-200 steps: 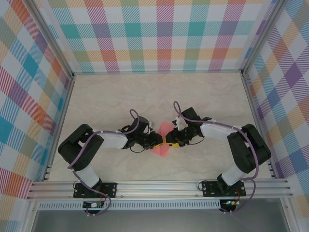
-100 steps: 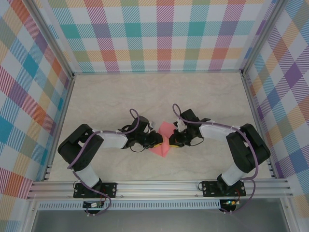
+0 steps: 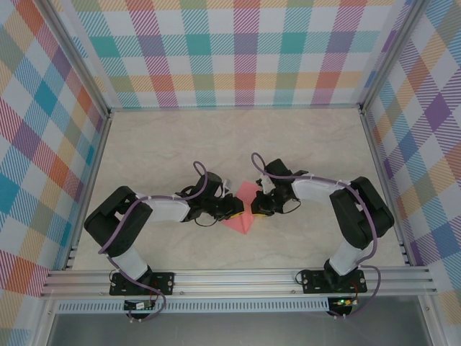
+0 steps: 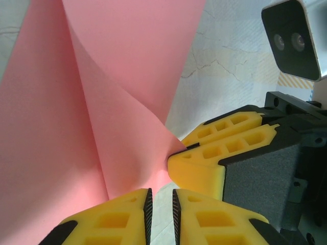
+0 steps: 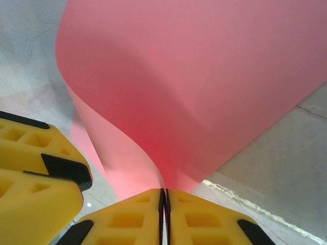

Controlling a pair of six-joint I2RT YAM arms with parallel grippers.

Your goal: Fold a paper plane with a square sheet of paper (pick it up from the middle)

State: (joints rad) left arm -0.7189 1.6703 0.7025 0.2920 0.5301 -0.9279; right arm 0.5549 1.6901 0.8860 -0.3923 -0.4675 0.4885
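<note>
**A:** What do we find changed over the last second?

**B:** Seen from overhead, the right arm (image 3: 317,189) has swung in toward the centre and its elbow sits further left. The right gripper (image 3: 253,207) now crowds the left gripper (image 3: 235,209). The square sheet of paper (image 3: 240,222) has stayed between them.

**A:** Which way do we see the sheet pointing?

**B:** Its long axis runs far-to-near across the desk (image 3: 180,144). A sharp tip aims at the near edge, and the other end faces the far side.

**A:** And how does it lie against each gripper?

**B:** It sits mid-desk, flanked by the two. From the right wrist we see the right gripper clenched on the paper's lower edge, with the sheet curling up and away from it. From the left wrist we see the left gripper's jaws a narrow slit apart with bare desk between them. The paper's edge lies just beyond its fingertips (image 4: 135,199).
</note>
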